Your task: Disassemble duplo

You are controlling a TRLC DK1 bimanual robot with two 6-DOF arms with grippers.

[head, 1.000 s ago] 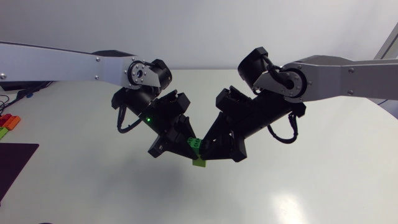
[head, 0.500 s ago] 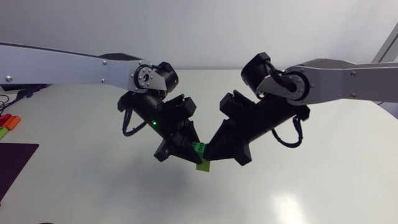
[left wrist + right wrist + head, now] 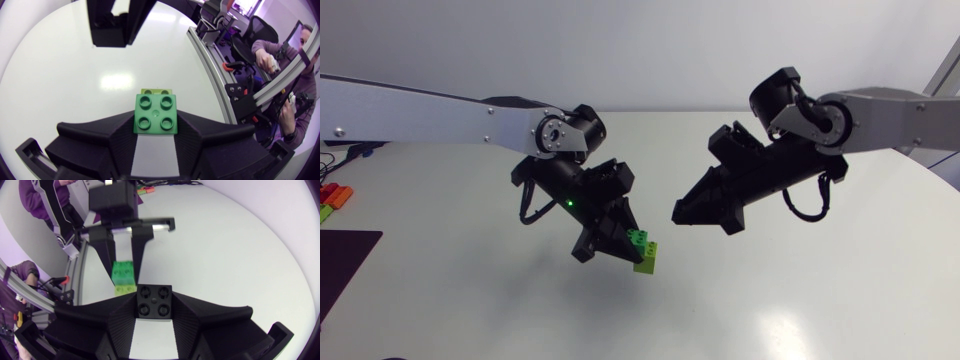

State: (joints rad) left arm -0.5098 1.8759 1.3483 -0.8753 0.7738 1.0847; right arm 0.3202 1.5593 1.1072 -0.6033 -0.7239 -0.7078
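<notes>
Step in hand, as judged: one separation is done, and the stack is being held in two parts, one per gripper.

The left arm [image 3: 440, 110] is being held out over the table [image 3: 800, 300], with the wrist pitched down and inward and the left gripper [image 3: 628, 242] raised off the surface. Its jaws are being kept a brick's width apart and pressed on the green brick [image 3: 155, 113] from both sides. The lime brick [image 3: 157, 91] is being carried just ahead of the fingertips, joined to the green one.

The right arm [image 3: 890, 110] is being angled down toward the left gripper, well apart from it. The jaws of the right gripper [image 3: 688, 212] are likewise being closed on a black brick [image 3: 155, 302], seated between the fingers near their tips.

Next move, as judged: the black brick is needing to be set down and released. The right jaws are then to be closed on the lime brick while the green one is being held firm.
</notes>
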